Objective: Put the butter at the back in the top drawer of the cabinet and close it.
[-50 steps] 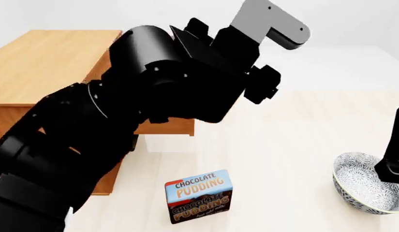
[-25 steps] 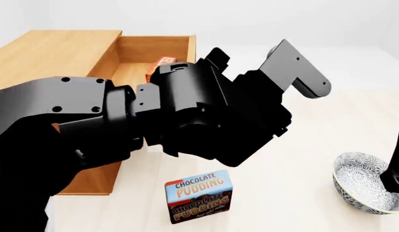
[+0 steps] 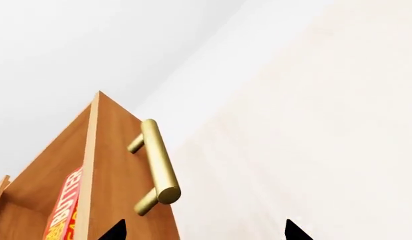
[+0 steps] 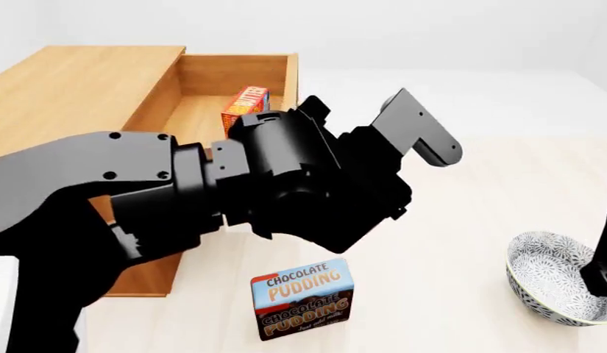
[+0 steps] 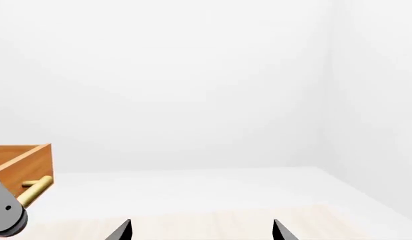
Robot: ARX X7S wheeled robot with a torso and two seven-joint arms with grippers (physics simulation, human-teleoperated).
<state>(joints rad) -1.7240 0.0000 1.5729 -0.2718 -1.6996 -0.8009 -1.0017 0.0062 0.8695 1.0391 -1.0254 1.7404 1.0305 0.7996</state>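
Observation:
The cabinet [image 4: 77, 88] stands at the left of the head view with its top drawer [image 4: 200, 110] pulled open. The butter [image 4: 245, 103], a red-orange box, stands upright inside it near the drawer front. In the left wrist view the butter [image 3: 62, 212] shows behind the drawer front [image 3: 119, 165], with the brass handle [image 3: 158, 162] on that front. My left gripper [image 3: 204, 235] is open and empty, just off the drawer front, one fingertip [image 3: 114, 232] over the wood. My right gripper [image 5: 200, 231] is open and empty, facing the far wall.
A chocolate pudding box [image 4: 303, 298] stands on the floor in front of me. A patterned bowl [image 4: 553, 290] sits at the right, with my right arm [image 4: 605, 243] above it. My bulky left arm [image 4: 283, 184] hides the drawer's near part.
My left arm has dropped and swung away from over the drawer. The open drawer and the butter inside it now show. The right arm has barely moved.

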